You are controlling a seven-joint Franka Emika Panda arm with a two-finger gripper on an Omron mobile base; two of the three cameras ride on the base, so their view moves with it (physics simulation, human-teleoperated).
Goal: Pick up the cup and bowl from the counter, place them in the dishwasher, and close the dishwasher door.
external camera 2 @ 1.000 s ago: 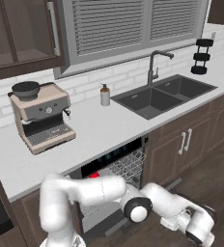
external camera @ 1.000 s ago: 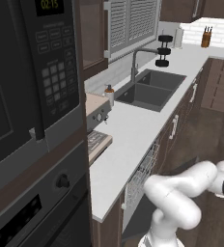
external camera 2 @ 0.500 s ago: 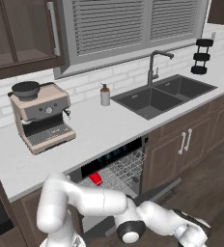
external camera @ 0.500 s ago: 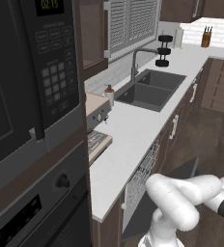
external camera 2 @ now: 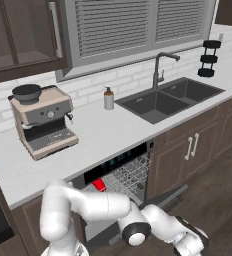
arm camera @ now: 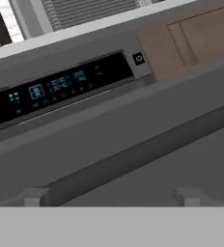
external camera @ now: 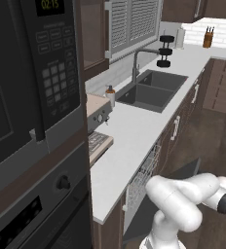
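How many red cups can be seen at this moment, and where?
1. The red cup lies in the wire rack of the open dishwasher, below the counter, in the right base view. More items could sit deeper in the rack, out of sight.

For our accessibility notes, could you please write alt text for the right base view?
A red cup lies in the open dishwasher's wire rack, under a pale counter with an espresso machine, soap bottle and dark double sink.

arm hides most of the dishwasher door [external camera 2: 169,194].
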